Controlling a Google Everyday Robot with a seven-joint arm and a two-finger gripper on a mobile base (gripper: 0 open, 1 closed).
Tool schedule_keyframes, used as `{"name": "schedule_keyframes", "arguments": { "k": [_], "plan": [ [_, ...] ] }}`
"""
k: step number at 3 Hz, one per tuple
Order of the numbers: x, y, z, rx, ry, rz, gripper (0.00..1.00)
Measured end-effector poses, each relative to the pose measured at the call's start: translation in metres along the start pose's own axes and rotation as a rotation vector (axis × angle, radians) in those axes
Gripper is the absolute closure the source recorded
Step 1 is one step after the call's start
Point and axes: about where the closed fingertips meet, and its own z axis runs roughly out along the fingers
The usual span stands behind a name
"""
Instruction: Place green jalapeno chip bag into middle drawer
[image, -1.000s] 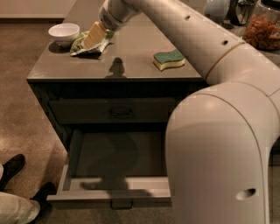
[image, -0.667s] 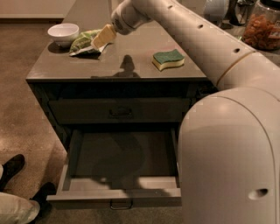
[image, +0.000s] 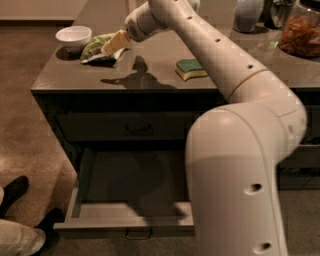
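Observation:
The green jalapeno chip bag (image: 96, 48) lies crumpled on the counter top at the back left, next to a white bowl (image: 73, 36). My gripper (image: 115, 43) hangs at the bag's right end, touching or just above it; I cannot tell which. The middle drawer (image: 125, 216) is pulled out below the counter front, and its grey inner tray has nothing in it. The arm reaches from the lower right across the counter to the bag.
A green-and-yellow sponge (image: 191, 69) lies on the counter (image: 150, 82) right of the gripper. The top drawer (image: 132, 129) is shut. Jars and containers (image: 300, 32) stand at the back right. A person's shoes (image: 15, 192) are on the floor at the lower left.
My gripper has shifted slightly right, from over the bag to its right end. The arm's elbow has swung left. The bag has stayed on the counter by the bowl.

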Motion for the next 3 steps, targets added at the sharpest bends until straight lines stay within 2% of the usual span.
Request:
{"name": "schedule_keyframes", "arguments": {
  "k": [2,3],
  "plan": [
    [0.001,0.004,0.049,-0.086,-0.036,-0.002,0.0],
    [0.004,0.007,0.063,-0.116,-0.04,-0.006,0.19]
  ]
}}
